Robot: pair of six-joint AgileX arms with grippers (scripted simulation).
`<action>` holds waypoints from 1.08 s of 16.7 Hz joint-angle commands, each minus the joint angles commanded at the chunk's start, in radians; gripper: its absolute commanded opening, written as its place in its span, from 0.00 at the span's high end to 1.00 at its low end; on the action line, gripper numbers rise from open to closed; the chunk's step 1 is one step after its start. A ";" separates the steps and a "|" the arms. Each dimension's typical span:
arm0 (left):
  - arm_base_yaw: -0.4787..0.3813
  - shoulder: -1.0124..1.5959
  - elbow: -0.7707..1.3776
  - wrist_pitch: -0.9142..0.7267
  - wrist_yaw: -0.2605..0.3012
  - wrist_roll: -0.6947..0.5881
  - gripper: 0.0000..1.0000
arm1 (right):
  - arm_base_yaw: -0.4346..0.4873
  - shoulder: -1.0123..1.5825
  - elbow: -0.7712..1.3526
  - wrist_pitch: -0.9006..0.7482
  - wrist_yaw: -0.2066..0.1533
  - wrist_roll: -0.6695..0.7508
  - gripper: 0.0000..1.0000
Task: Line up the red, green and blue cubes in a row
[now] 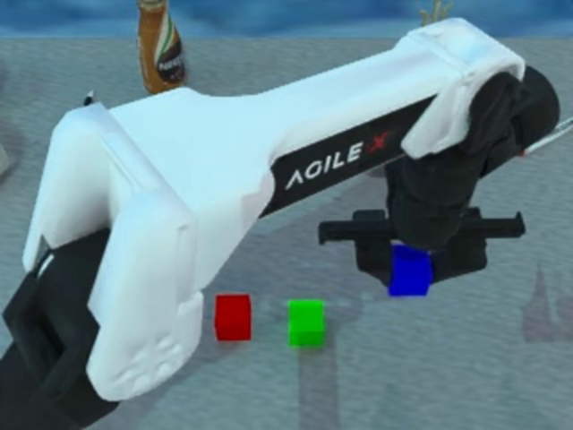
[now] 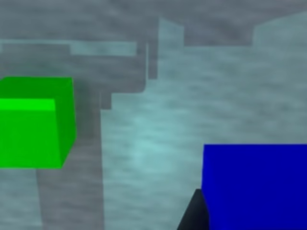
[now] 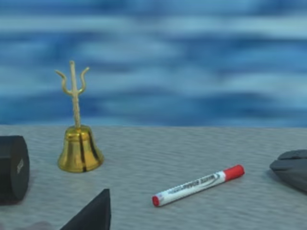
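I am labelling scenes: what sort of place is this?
Probably a simulated tabletop test bench: a grey table with coloured cubes such as the blue cube, plus unrelated clutter, a brass bell and a marker.

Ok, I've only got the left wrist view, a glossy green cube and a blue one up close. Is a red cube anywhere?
Observer: Yes, a glossy red cube sits left of the glossy green cube, with a gap between them.
Operator: Which gripper has the blue one?
Observer: The left gripper, shut on the glossy blue cube, right of the green one and off their line.
Operator: And the right arm?
Observer: Outside the top view; its wrist camera faces a brass bell and a red-capped white marker.
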 joint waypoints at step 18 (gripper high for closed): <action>0.006 0.028 -0.227 0.255 0.000 0.006 0.77 | 0.000 0.000 0.000 0.000 0.000 0.000 0.00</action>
